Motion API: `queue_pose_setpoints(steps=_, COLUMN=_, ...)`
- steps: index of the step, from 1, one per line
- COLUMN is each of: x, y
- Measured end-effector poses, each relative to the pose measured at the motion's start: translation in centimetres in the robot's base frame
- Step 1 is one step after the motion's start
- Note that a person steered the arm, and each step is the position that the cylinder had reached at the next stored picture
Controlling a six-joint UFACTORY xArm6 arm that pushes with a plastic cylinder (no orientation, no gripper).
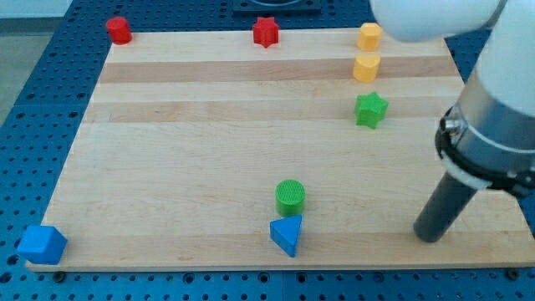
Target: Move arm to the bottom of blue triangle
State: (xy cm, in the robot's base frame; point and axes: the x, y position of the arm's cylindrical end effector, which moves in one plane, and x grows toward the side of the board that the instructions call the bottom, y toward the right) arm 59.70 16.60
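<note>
Dark rod, my tip (428, 237) right of blue triangle (287, 234), ribbed green cylinder (290, 196) above it

This looks like a robotics lab or test bench. A pale wooden counter (209, 150) lies on a blue metal plate (50, 67) drilled with a regular grid of holes, the kind used for bolting down equipment. A white and grey robot arm (493, 125) stands over the counter's right edge, and small coloured blocks sit scattered like test pieces
</note>
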Motion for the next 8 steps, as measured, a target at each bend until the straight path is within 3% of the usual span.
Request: queue_pose_setpoints(steps=8, x=2.1, y=-10.1)
